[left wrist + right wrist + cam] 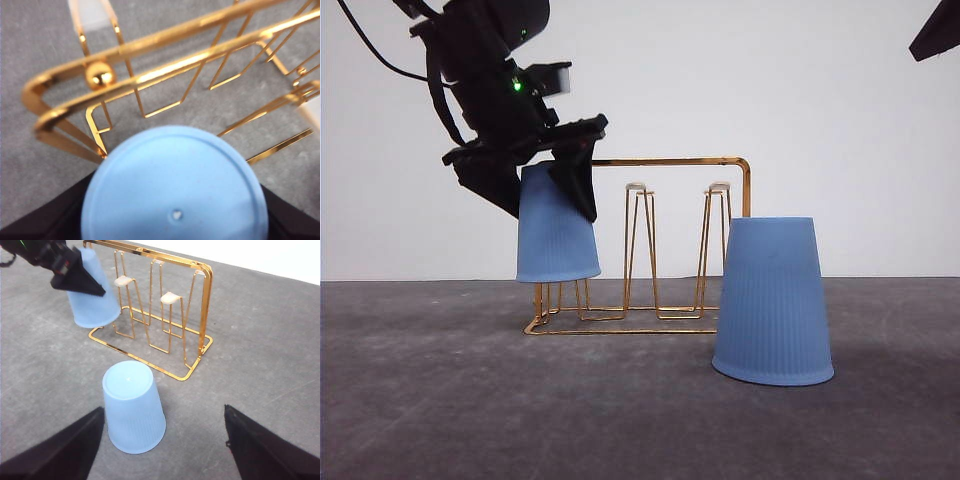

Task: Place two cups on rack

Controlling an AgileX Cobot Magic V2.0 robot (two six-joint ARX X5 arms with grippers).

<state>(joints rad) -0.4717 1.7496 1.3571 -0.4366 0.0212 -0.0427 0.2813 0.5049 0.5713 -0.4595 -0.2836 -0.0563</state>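
Observation:
My left gripper (545, 195) is shut on a light blue ribbed cup (557, 235), held mouth down and slightly tilted over the left end of the gold wire rack (670, 161). The cup's rim hangs above the rack's base, and whatever peg is under it is hidden. The cup's flat bottom (175, 190) faces the left wrist camera, with the rack's top bars (150, 50) just beyond. The other cup (773, 300) stands upside down on the table, in front of the rack's right end. My right gripper (164, 415) is open, high above that cup (134, 405).
Two free pegs with pale tips (638, 186) (719, 186) stand upright in the middle and right of the rack. The dark grey table (440, 400) stretches to both sides, with a plain white wall behind it.

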